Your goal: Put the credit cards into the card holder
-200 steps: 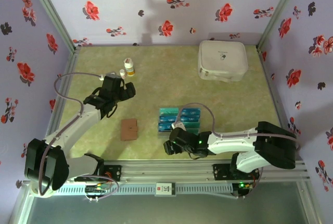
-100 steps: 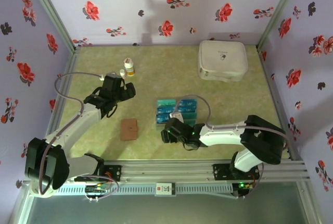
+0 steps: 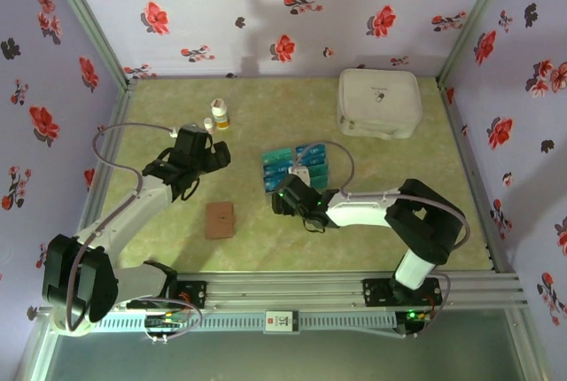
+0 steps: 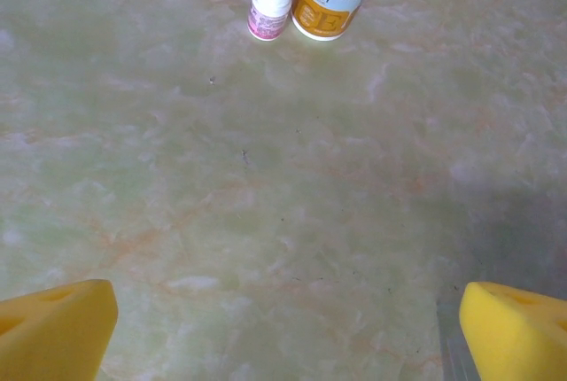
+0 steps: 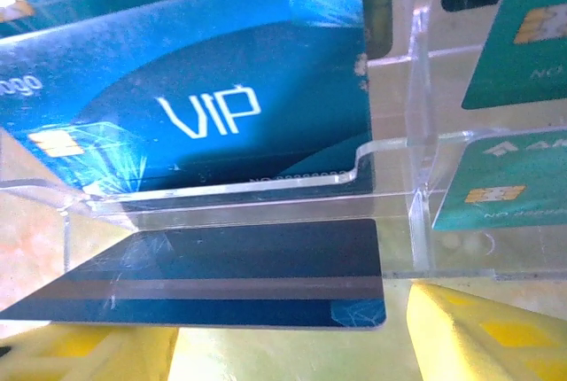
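Green marbled table (image 3: 379, 249) under floral walls, and no card is filed yet. Closest to the near edge, left of centre, the card holder (image 3: 220, 220) lies flat with no card on it. Mid-table, the right gripper (image 3: 288, 193) has its jaws apart at a dark card in the front row of the clear rack (image 5: 416, 142), not clamped on it. The credit cards (image 3: 297, 168) sit in that rack. Further left, the left gripper (image 3: 211, 152) hangs wide over bare table. Judging by this, every card is left to move.
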Available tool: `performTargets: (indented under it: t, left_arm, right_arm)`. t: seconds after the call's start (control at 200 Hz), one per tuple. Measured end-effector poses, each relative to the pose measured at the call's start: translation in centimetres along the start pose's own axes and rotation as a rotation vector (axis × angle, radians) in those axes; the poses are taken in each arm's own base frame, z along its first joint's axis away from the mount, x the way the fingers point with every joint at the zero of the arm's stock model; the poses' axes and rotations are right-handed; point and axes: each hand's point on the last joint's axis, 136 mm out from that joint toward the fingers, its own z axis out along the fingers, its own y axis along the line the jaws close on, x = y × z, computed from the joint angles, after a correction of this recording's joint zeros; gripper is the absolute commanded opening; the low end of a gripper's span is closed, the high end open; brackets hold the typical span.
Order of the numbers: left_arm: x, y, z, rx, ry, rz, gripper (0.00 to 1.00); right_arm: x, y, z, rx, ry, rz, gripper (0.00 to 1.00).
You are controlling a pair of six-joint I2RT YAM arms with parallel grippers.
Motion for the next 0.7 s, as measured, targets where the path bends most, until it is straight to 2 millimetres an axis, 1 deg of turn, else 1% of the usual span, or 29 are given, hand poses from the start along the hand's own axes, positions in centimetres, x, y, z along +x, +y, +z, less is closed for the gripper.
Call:
performTargets:
  t: [0.245,0.45,0.55,0.7]
  left_arm:
    - [0.0,0.0,0.0,-0.001,0.001,0.001,1.0]
    - [0.1,0.1,0.0,-0.003,0.003,0.002,1.0]
    - [0.1,0.1,0.0,-0.003,0.004,0.002,1.0]
    - [0.1,0.1,0.0,-0.003,0.004,0.003,1.0]
  right_arm:
    - [-1.7,1.0,1.2,-0.022,-0.011,0.028,0.69]
    - [-1.9,1.7,1.1,-0.059,0.009,0.028,0.71]
    - [-2.4,2.5,0.3,-0.099,0.009,0.033,0.73]
    - [-4.0,4.1,-2.4,-0.191,-0.011,0.047,0.76]
